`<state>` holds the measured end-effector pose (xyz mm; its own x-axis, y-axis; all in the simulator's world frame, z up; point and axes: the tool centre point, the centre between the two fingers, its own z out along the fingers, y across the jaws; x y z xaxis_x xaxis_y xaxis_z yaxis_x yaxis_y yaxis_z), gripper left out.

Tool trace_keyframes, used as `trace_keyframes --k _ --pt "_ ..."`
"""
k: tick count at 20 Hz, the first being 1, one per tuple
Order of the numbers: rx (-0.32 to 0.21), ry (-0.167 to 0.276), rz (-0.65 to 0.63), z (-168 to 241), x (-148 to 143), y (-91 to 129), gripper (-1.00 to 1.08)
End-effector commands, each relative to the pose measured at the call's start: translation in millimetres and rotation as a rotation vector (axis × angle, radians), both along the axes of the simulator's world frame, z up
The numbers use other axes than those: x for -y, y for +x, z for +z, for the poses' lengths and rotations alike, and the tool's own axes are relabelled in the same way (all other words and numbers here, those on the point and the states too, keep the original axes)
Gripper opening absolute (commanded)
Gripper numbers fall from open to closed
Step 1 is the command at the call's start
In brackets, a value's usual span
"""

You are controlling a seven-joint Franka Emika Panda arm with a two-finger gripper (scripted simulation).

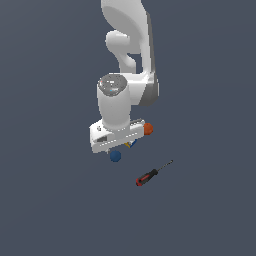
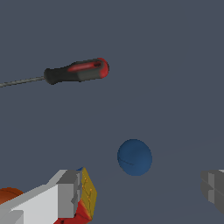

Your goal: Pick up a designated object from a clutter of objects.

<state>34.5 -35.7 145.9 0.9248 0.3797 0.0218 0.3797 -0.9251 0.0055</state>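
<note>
Blue ball [image 2: 134, 157] lies between the spread fingers [image 2: 68, 194], untouched.

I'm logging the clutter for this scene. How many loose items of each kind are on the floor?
Balls: 2 (blue ball, orange ball)
Cubes: 1 (cube)
Screwdrivers: 1 (screwdriver)
Total: 4

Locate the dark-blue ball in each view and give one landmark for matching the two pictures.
Exterior view: the dark-blue ball sits just below the gripper, partly under its edge.
Wrist view: the dark-blue ball lies on the floor between the two open fingers, apart from both.
Shared landmark: the red-and-black screwdriver, lying apart from the ball.
</note>
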Motion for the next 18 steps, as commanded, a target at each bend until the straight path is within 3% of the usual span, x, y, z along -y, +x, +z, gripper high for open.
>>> trace_keyframes --k 1,9,18 --pt "-0.006 -0.002 0.037 -20.0 7.8 -3.7 1.0" --pt "-0.02 -0.004 0.104 -58.2 22.7 -14.1 1.0" --pt "-0.023 -0.004 0.112 -66.8 25.0 -16.2 1.0"
